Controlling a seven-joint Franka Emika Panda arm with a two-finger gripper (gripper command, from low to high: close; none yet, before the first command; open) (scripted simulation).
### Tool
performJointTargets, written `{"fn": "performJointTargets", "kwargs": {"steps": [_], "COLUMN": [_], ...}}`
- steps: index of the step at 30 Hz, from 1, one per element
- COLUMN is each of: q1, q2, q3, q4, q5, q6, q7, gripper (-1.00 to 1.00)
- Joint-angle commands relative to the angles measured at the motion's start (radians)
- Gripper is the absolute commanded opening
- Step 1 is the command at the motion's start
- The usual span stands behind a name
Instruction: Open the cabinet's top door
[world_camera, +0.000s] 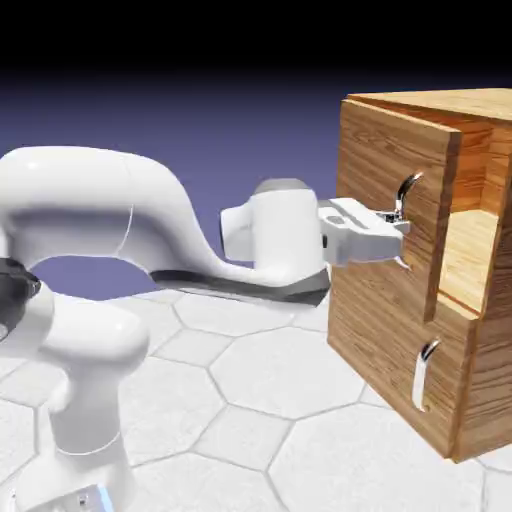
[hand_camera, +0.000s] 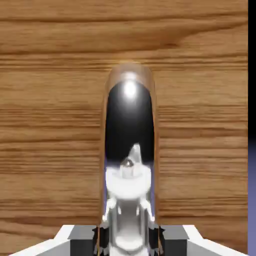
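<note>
The cabinet of orange-brown wood stands at the exterior view's right. Its top door stands a little out from the front, and light inner wood shows beside its edge. My gripper reaches level from the left and is shut on the door's curved silver handle. In the hand view the shiny handle runs up the middle, straight between the two grey fingertips of the gripper, with the door's wood behind it.
Below the top door sits the shorter panel with its small silver handle. The white arm stretches across from the lower left above a pale hexagon-tiled floor.
</note>
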Motion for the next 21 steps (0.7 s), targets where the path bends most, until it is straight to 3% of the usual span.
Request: {"fn": "performJointTargets", "kwargs": {"steps": [1,15,21], "q1": [-0.034,-0.439,-0.469], "q2": [-0.001,-0.066,-0.167], "q3": [0.036,0.544,0.721], "q4": [-0.024,-0.254,-0.343], "q5": [0.027,0.418,0.677], "q6": [-0.016,-0.122,-0.235], "q7": [0.000,-0.001,-0.100], "gripper": [-1.00,-1.00,-1.00]}}
